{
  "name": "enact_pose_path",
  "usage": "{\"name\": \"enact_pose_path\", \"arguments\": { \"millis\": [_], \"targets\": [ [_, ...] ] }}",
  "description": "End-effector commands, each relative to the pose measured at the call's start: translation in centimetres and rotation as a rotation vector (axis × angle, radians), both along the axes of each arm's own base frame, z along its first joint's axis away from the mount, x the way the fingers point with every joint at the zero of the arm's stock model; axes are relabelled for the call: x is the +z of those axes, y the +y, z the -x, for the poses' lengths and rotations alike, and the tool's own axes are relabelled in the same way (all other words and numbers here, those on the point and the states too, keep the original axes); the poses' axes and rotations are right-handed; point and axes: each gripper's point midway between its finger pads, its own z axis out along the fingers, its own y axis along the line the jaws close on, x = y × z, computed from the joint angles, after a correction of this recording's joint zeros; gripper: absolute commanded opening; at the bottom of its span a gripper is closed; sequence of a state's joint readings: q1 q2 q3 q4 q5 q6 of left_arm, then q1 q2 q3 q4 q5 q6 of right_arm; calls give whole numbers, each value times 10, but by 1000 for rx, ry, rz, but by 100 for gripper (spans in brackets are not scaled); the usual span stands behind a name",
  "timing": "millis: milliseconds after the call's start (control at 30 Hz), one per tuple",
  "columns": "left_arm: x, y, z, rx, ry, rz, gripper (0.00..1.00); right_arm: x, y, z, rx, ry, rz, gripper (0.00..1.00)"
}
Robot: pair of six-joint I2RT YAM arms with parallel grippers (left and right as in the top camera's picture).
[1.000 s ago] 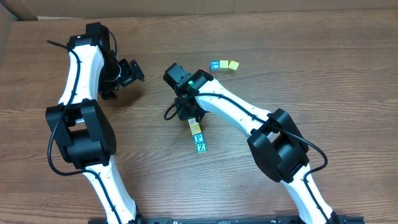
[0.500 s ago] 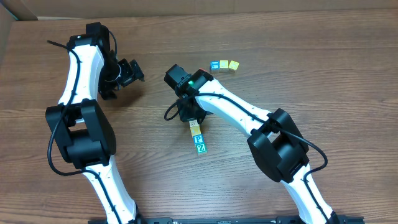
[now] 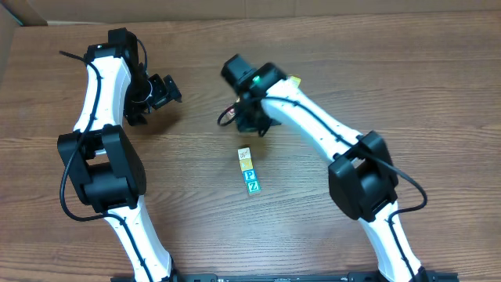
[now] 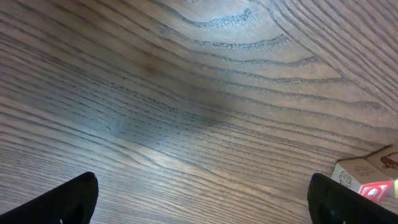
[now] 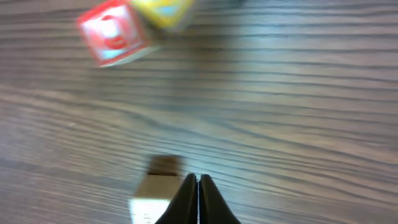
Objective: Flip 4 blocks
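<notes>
Brown wood-grain bench (image 3: 423, 86) fills every view. Just below the centre of the overhead frame, the four blocks (image 3: 248, 170) lie in a short column, touching end to end. From top to bottom they are the cream block (image 3: 244, 153), the yellow block (image 3: 246, 164), the blue P block (image 3: 250, 175) and the teal Z block (image 3: 252, 186).

The right end effector (image 3: 252, 122) hangs above the column, near it but apart, with nothing in its grip. Its wrist view shows the fingers (image 5: 189, 200) pressed fully together. A pale cube (image 5: 154, 190) sits just left of the tips. A blurred red-faced cube (image 5: 112, 32) and a yellow-topped cube (image 5: 163, 9) sit at the top of that frame.

The left end effector (image 3: 162, 92) is in the upper left, well apart from the blocks. Its jaws are spread wide over bare wood.
</notes>
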State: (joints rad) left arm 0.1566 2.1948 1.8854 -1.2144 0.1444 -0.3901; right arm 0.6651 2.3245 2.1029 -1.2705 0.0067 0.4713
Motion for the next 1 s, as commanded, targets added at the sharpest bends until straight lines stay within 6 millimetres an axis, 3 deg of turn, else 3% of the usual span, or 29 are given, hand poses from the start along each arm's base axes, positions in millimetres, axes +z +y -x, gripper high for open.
{"name": "enact_pose_path", "arguments": {
  "millis": [0,133,333,533,800,967],
  "targets": [
    [2,-2,-1,-7,-4,-7,100,13,-27,-6,-60,35,3,4],
    [2,-2,-1,-7,-4,-7,100,11,-57,10,-109,162,36,4],
    [2,-2,-1,-7,-4,-7,100,2,-76,35,-101,272,104,4],
    [2,-2,-1,-7,-4,-7,100,-16,-64,55,-92,374,27,4],
    [2,-2,-1,-7,-4,-7,100,-45,-61,88,-67,466,48,4],
    [2,-2,-1,-7,-4,-7,100,-46,-56,97,-48,414,12,4]
  ]
}}
